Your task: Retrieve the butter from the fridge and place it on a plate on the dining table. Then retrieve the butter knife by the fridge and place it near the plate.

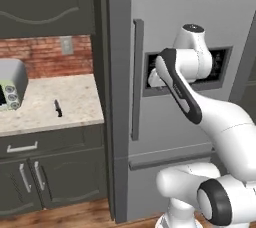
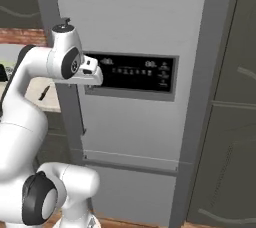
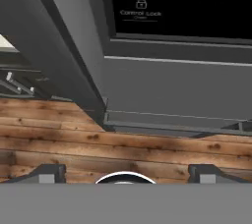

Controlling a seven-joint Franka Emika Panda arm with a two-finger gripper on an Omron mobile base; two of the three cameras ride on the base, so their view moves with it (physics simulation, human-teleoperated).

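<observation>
Hand view looks down the closed fridge (image 3: 162, 85) front to the wood floor (image 3: 74, 139), with the gripper (image 3: 125, 171) spread wide and holding nothing, its fingertips (image 3: 49, 173) far apart. Left base view has the arm raised before the black dispenser panel (image 1: 222, 64), beside the long vertical handle (image 1: 137, 79). On the stone counter (image 1: 45, 102) left of the fridge lies the butter knife (image 1: 58, 108), near a toaster oven (image 1: 11, 88).
</observation>
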